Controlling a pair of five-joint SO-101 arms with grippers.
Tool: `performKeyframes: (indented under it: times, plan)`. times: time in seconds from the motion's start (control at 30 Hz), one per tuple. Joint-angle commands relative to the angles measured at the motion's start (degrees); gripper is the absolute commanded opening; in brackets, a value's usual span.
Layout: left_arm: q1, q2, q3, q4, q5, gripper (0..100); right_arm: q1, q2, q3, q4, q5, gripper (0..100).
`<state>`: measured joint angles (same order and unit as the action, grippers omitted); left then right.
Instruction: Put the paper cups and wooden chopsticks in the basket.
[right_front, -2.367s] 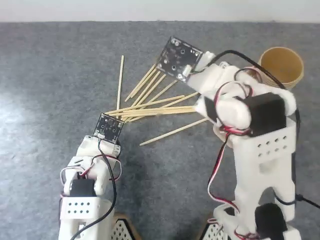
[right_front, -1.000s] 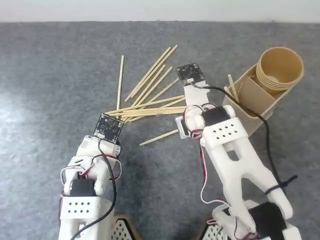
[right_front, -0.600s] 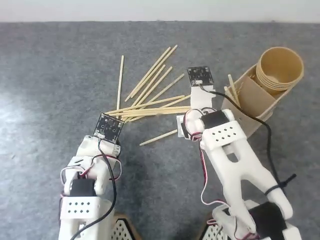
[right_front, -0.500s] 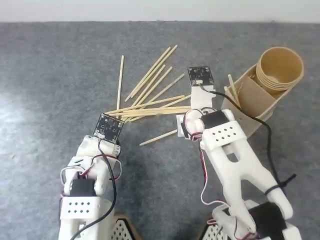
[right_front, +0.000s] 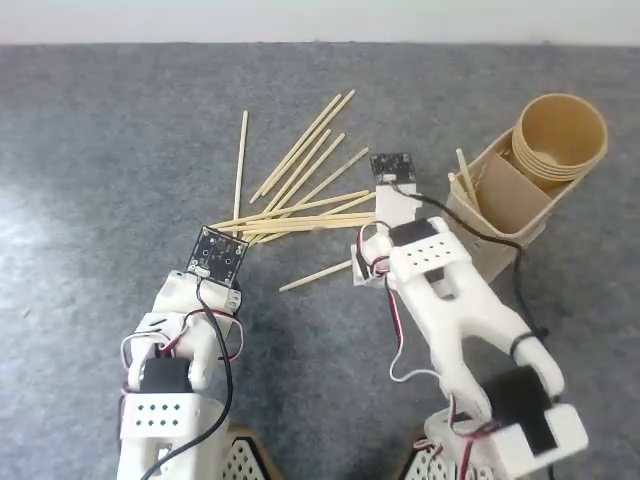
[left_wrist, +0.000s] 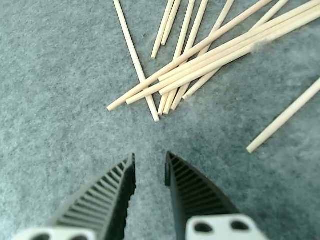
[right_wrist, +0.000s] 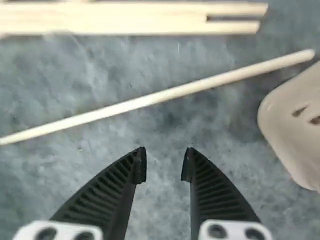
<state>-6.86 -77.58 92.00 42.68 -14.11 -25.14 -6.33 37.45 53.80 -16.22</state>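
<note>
Right arm has swung back from the basket (right_front: 505, 200) at upper right; right gripper (right_wrist: 164, 162), parted and empty, hovers just short of 1 loose chopstick (right_wrist: 160, 97) mid-frame. Straddle it squarely, then squeeze. Left gripper (left_wrist: 150, 165): narrowly parted, empty.

Chopsticks (left_wrist: 230, 50) pale smooth wood; cups (right_front: 560, 135) matt paper; mat (right_front: 100, 150) grey fuzzy cloth

This is looking like a robotics lab bench: a grey felt mat (right_front: 90, 130) is spreading across the whole frame, a pale wall (right_front: 300, 20) is running along the top edge of the high view, and the left arm (right_front: 170, 370) and right arm (right_front: 455, 310), white plastic trailing bare wires (right_front: 228, 380), are standing at the bottom on perforated bases (right_front: 243, 463)
</note>
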Motion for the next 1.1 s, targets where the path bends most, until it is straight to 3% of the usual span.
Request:
performKeyframes:
  times: [0.0,0.3,0.47,0.6,1.07]
  plan:
    - [-0.1,-0.4,-0.3,-1.2,0.5,10,-0.5,0.3,-2.7,-0.9,-0.5,12.4]
    - [-0.1,-0.4,-0.3,-1.3,0.4,10,-0.4,0.8,-9.1,-2.3,-1.8,12.4]
    - [-0.1,-0.4,-0.3,-1.3,0.4,10,0.0,0.8,-7.6,-7.1,-17.6,12.4]
    - [-0.1,-0.4,-0.3,-1.3,0.4,10,0.3,0.8,-6.2,-7.9,-23.2,12.4]
    - [-0.1,-0.4,-0.3,-1.3,0.5,10,0.4,0.8,-1.6,-9.9,-23.8,11.9]
